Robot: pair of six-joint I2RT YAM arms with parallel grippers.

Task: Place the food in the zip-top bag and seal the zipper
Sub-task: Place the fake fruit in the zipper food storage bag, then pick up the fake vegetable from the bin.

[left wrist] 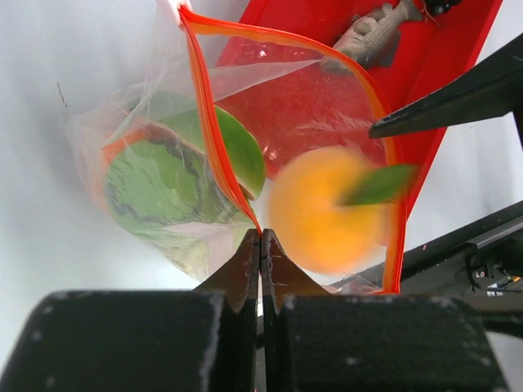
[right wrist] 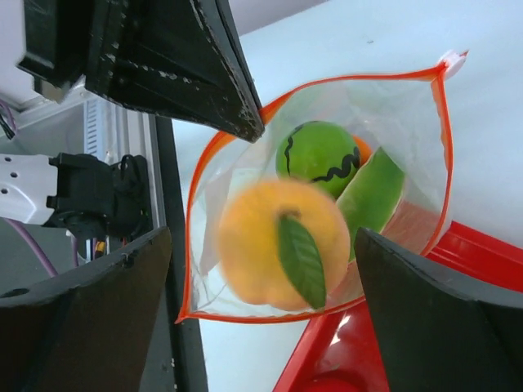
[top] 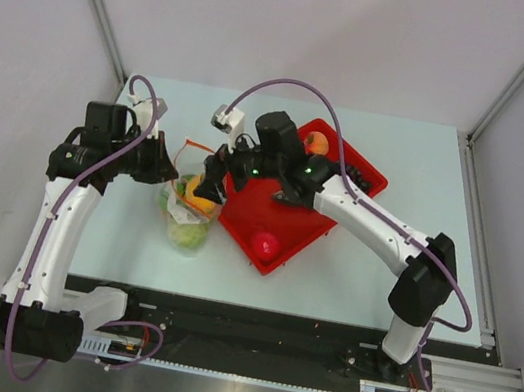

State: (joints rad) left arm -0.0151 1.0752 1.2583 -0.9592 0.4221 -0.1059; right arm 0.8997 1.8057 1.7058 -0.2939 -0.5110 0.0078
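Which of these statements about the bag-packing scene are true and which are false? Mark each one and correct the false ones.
1. The left gripper is shut on the zipper strip. True.
2. The right gripper is clamped on the orange. False: its jaws stand wide open, and the blurred orange is at the bag's mouth.
3. The zip-top bag is sealed. False: its mouth gapes open.
4. A grey fish lies in the red tray. True.
5. The red tomato is inside the bag. False: it sits in the red tray.
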